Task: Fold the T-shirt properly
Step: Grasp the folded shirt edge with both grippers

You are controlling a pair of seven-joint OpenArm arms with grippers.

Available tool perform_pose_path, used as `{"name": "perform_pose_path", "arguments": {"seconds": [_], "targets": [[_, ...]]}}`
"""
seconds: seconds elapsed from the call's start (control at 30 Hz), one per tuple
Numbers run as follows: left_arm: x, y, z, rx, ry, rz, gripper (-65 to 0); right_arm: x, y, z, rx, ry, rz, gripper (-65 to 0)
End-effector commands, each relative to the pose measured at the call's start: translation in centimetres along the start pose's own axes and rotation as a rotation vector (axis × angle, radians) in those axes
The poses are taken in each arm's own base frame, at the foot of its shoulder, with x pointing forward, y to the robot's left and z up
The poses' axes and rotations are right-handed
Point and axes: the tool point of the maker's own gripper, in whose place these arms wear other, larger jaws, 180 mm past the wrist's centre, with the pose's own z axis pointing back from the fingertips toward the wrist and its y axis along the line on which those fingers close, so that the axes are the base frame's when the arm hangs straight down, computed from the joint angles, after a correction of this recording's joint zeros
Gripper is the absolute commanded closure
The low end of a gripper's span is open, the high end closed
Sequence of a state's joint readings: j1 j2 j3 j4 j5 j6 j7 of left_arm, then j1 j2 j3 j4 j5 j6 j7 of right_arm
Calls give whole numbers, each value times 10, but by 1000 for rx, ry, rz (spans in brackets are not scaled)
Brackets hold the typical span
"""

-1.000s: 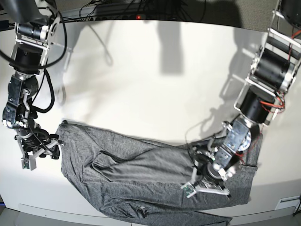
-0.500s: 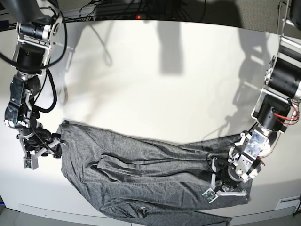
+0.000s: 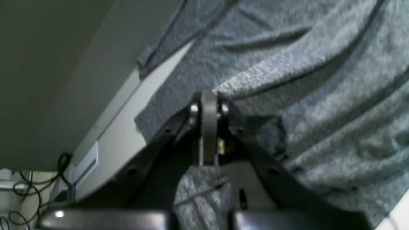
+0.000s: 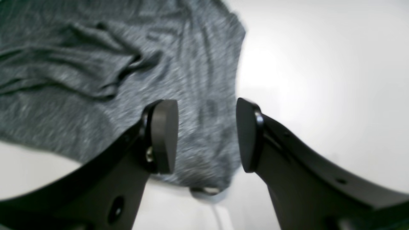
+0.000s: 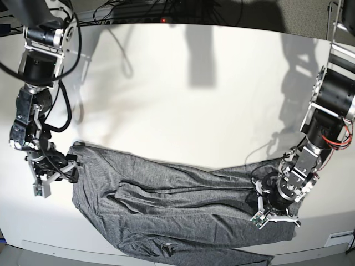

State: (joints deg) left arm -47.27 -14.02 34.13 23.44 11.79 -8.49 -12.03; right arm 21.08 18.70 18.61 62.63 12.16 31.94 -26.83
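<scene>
Black arms, silver brackets, red wires; black pincer [image 4: 207,135] pads, seemingly rounded.

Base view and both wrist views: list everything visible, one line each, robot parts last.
T-shirt: one, heather grey, spread wrinkled along the table's near edge, part hanging over it.
table: one, white, under the shirt.
cables: several, black, past the table's far edge.
red light: one, small, among the cables.
left pincer: one, black, shut on a fold of the T-shirt, at the base view's right.
right pincer: one, black, open, poised over the shirt's edge at the base view's left.
</scene>
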Motion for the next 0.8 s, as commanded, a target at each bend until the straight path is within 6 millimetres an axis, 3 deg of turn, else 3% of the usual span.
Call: {"name": "perform_pose_path", "arguments": {"seconds": [0.0,0.2,0.4,0.53,0.77], "targets": [[25,25,-3,53,-64,-7,0,30,0,2,5,-78,11,-299],[21,27,-3,60,-46,-12,0,27,24,-6,48,-96,-22,-299],[22,51,0,194,-41,-81,0,24,47,-12,88,-101,-50,-299],[18,52,1,202,-20,-81,-136,23,61,-14,126,-106,-51,-299],[18,52,1,201,-20,-80,-147,23,69,-14,163,-109,-34,-299]]}}
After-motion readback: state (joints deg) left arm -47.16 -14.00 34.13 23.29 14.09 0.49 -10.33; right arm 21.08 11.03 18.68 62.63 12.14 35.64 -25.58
